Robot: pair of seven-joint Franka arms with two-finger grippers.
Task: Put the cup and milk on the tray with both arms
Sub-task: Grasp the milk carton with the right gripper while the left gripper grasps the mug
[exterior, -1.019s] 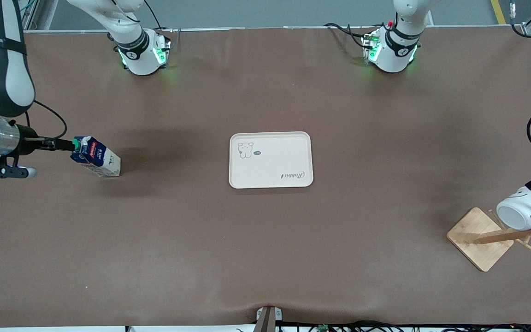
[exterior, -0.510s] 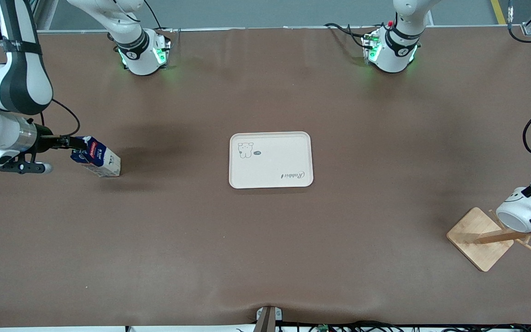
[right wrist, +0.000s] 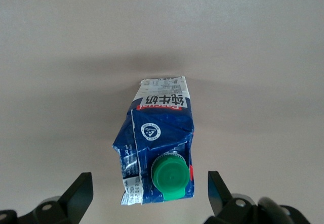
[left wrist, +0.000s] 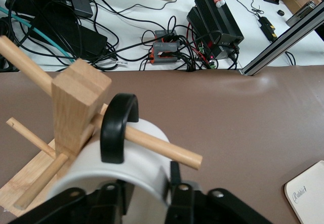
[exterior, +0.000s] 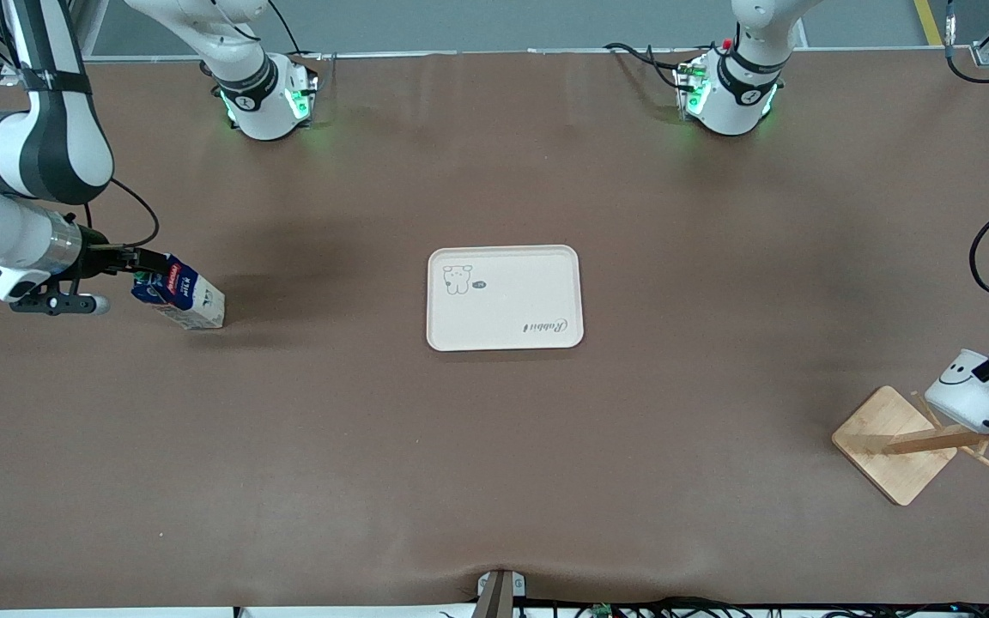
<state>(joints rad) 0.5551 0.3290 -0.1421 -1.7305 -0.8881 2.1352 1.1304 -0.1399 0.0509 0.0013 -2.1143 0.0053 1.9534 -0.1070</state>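
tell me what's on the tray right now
Nothing stands on the tray; only its printed dog drawing and script show. The milk sits on the table toward the right arm's end, and the cup hangs on the wooden rack toward the left arm's end.

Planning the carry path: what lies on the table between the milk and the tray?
Nothing: in the front view only bare brown table separates the milk from the tray.

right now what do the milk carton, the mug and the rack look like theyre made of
Blue-and-white gable-top milk carton: printed coated paperboard, judging by its creased edges, with a green plastic-looking cap. Small white mug: smooth and glossy, likely ceramic. Square-based peg rack: pale unfinished wood with visible grain.
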